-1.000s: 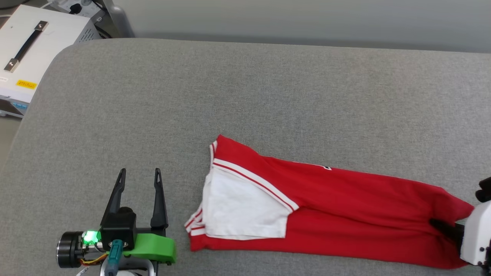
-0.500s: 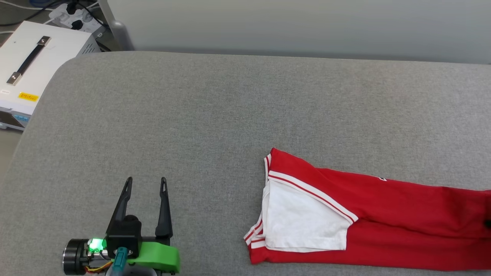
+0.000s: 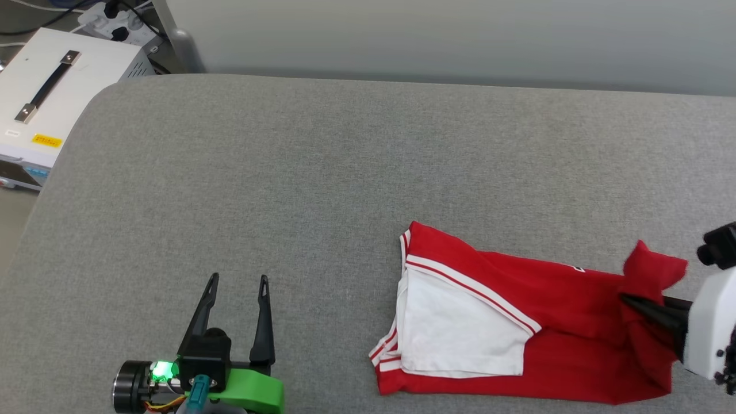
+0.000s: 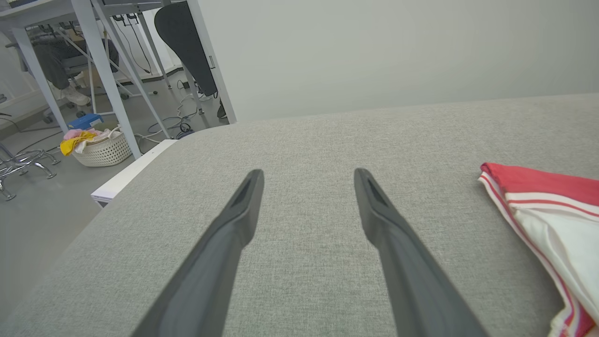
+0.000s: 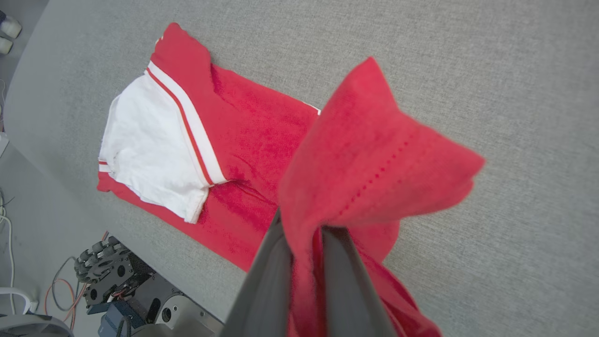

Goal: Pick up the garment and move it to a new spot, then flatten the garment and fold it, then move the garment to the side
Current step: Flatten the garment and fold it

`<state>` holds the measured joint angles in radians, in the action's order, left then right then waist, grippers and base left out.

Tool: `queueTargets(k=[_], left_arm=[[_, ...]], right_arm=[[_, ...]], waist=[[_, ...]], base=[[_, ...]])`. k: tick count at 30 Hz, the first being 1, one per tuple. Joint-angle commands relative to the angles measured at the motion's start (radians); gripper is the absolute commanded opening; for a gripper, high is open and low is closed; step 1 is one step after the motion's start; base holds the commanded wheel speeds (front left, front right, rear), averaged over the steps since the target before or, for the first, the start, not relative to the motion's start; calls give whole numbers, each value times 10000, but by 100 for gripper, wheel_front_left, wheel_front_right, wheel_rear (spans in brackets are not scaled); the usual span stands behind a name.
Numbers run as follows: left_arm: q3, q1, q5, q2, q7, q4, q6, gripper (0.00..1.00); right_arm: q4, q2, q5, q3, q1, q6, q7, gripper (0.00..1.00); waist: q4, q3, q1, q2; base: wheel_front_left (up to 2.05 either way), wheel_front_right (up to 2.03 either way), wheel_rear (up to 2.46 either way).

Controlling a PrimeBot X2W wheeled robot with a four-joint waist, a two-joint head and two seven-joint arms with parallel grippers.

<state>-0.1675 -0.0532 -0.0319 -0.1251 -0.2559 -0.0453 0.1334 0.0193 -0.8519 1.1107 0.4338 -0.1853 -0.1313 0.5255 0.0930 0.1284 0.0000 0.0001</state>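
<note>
**Right pincer has the hem up: now carry it over clean**

The grey padded table (image 3: 345,172) spans the head view, wide and bare across its upper half. Low and right of centre lies the garment (image 3: 552,328), a long red strip running from mid-frame to the right edge. It looks already narrowed lengthwise, with the white sleeve (image 3: 454,333) flat on top at its left end.

At the right edge of the frame the right gripper (image 3: 635,302) pokes in sideways, dark fingers pinched narrow on the hem end. A red peak of cloth (image 3: 655,267) stands up off the table just above them. The right wrist view backs that up: fabric is bunched between the two fingers and the rest trails down to the table. At the lower left the left gripper (image 3: 238,278) hangs spread wide, holding nothing, well apart from the shirt.

My read is that this is the fold, hem going over towards the sleeve end. To do it well:

- **Lift:** raise the hem only enough for the trailing cloth to clear the table.
- **Travel:** move leftward in the frame along the strip's own line, so the edges stack without skew.
- **Release:** the grip looks bunched rather than edge-on, so the corner could land crumpled; lay it low and let go late.
- **Drag:** nothing pins the sleeve end, so a fast pull could drag the whole strip; go slow, or let the idle left gripper steady it
</note>
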Motion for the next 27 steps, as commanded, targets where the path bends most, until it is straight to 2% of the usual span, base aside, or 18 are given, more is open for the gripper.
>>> queueTargets(k=[1, 7, 14, 18, 23, 24, 26, 27], left_arm=[[-28, 174, 112, 44, -59, -22, -73, 100], [-24, 396, 150, 89, -59, -20, -91, 100], [-82, 605, 172, 179, -59, -43, -95, 100], [-113, 696, 175, 228, -59, -62, -90, 100], [-106, 757, 173, 265, -59, -71, -67, 100], [-92, 759, 171, 268, -59, -76, -57, 100], [-41, 725, 166, 267, -59, -87, -23, 100], [-12, 697, 162, 260, -59, -99, -8, 100]], right_arm=[[175, 262, -226, 106, -326, 6, 114, 0], [181, 1492, -1168, 1019, -1431, 6, 741, 0], [-887, 2812, -2050, 2324, -2734, 6, 777, 0], [-1934, 3319, -2412, 2923, -3155, 6, 671, 0], [-3111, 3612, -2730, 3608, -3242, 6, 456, 0], [-3264, 3667, -2719, 3683, -3234, 6, 302, 39], [-3395, 3726, -2726, 3744, -3251, 6, -100, 100], [-3393, 3739, -2786, 3740, -3280, 6, -392, 100]], waist=[[139, 134, 0, -1], [322, 372, 0, -1], [521, 638, 0, -1], [643, 764, 0, -1], [723, 866, 0, -1], [723, 864, 0, -1], [670, 806, 0, -1], [633, 755, 0, -1]], base=[[0, 0, 0], [0, 0, 0], [0, 0, 0], [0, 0, 0], [0, 0, 0], [0, 0, 0], [0, 0, 0], [0, 0, 0]])
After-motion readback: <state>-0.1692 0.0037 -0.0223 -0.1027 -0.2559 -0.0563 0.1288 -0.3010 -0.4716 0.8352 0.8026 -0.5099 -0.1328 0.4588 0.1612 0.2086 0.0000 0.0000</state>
